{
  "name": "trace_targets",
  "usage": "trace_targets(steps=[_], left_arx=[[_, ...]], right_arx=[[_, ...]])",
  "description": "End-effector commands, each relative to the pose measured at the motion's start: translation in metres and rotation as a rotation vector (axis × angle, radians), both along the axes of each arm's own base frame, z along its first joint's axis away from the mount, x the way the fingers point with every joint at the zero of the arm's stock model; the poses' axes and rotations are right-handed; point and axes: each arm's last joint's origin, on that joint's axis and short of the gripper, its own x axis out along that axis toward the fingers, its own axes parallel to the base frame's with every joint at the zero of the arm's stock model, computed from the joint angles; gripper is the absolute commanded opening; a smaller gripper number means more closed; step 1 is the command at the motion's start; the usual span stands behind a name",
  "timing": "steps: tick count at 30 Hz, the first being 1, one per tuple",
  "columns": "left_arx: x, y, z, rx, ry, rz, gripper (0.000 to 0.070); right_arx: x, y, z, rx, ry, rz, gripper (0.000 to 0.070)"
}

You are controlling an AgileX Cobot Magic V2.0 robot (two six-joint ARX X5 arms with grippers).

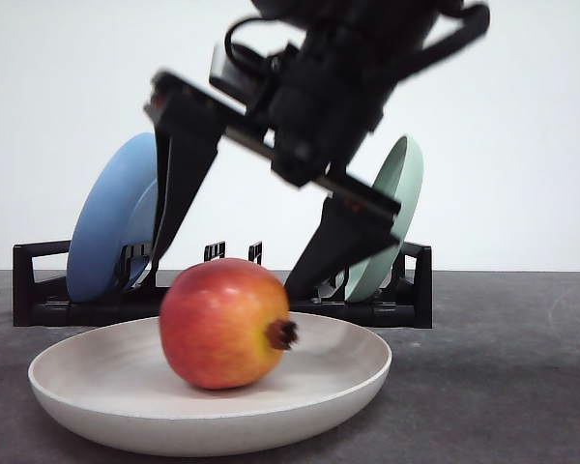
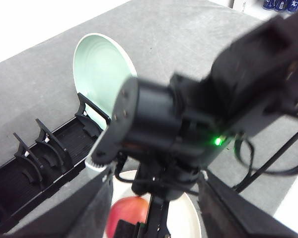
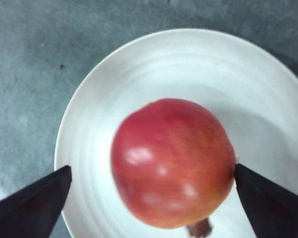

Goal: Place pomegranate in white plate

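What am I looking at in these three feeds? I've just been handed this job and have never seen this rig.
It is a two-armed table robot. The front feed looks forward over the grey table. There the right gripper, a black claw, hangs open above the pomegranate, which sits in the white plate, nothing gripping it. Behind stands a black rack holding a blue plate and a pale green plate on edge. The right wrist feed looks straight down between that claw's fingers at the fruit. The left wrist feed looks at the right arm from its left side and above; the left gripper's state cannot be told there.
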Motion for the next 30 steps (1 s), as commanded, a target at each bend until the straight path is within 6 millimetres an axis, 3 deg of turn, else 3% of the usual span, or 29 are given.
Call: trace_targets(steps=[1,5,10,20,26,30], left_arx=[[-0.001,-0.002,0.005,-0.019,-0.009,-0.005,0.0314],[-0.001,-0.002,0.005,-0.02,-0.009,-0.005,0.0314],[-0.001,-0.001,0.005,-0.015,-0.007,-0.005,0.0314],[-0.001,-0.001,0.005,-0.014,-0.007,-0.005,0.0314],[-0.001,-0.001,0.005,-0.013,-0.006,-0.005,0.0314],[-0.001,-0.001,0.005,-0.013,-0.006,-0.005,0.0314]], right_arx=[[0.0,0.001,0.011,-0.031,-0.046,0.038,0.0673],[-0.005,-0.012,0.038,-0.101,-0.127,0.05,0.0673],[-0.021,-0.035,0.076,-0.056,-0.23,0.068,0.0672],[-0.079,-0.104,0.141,0.059,-0.376,0.094,0.0671],[-0.111,-0.14,0.158,0.115,-0.405,0.104,0.067],[-0.123,-0.154,0.16,0.115,-0.402,0.107,0.0644]])
